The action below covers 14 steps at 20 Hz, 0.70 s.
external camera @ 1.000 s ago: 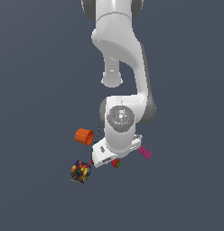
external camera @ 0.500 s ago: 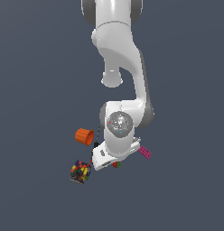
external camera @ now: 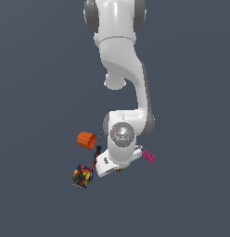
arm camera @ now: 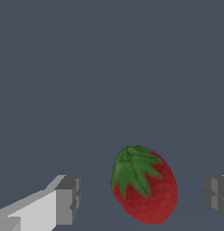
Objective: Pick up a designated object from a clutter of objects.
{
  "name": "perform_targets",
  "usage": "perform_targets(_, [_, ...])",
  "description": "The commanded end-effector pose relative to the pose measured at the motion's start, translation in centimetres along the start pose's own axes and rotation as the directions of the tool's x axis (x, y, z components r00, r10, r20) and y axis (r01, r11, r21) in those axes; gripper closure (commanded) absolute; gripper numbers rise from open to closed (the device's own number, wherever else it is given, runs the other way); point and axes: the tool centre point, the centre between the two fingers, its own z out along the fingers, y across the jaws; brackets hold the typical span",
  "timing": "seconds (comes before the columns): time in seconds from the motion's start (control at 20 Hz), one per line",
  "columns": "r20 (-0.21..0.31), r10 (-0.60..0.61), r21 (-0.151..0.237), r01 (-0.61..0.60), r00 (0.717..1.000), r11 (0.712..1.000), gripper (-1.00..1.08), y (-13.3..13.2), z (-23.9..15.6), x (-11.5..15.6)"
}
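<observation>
Since a second ago my arm has dropped lower over the clutter. My tool point(arm camera: 142, 200) is open, its fingers point(arm camera: 67, 200) either side of the strawberry point(arm camera: 145, 186), not touching it; it lies on the desk point(external camera: 38, 92) between orange cup point(external camera: 86, 140) and pink brick point(external camera: 149, 156).

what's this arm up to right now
A white Panda arm is bent down over a small scatter of objects on a dark surface. Its gripper is open, with the strawberry between the two fingers, and neither finger is touching it yet. In the exterior view the wrist covers most of the berry. The orange cup, the container of multicoloured pieces and the pink brick lie around it, untouched. It looks poised to close on the strawberry.
</observation>
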Motion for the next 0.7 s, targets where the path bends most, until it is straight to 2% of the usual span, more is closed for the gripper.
perform_targets(0.0, [-0.001, -0.001, 0.000, 0.001, 1.000, 1.000, -0.92, -0.01, 1.00, 0.01])
perform_targets(0.25, [-0.001, -0.001, 0.000, 0.001, 1.000, 1.000, -0.92, 0.06, 1.45, 0.13])
perform_targets(0.3, [-0.001, -0.001, 0.000, 0.001, 1.000, 1.000, 1.08, 0.06, 1.45, 0.13])
perform_targets(0.65, [-0.001, -0.001, 0.000, 0.001, 1.000, 1.000, 1.08, 0.06, 1.45, 0.13])
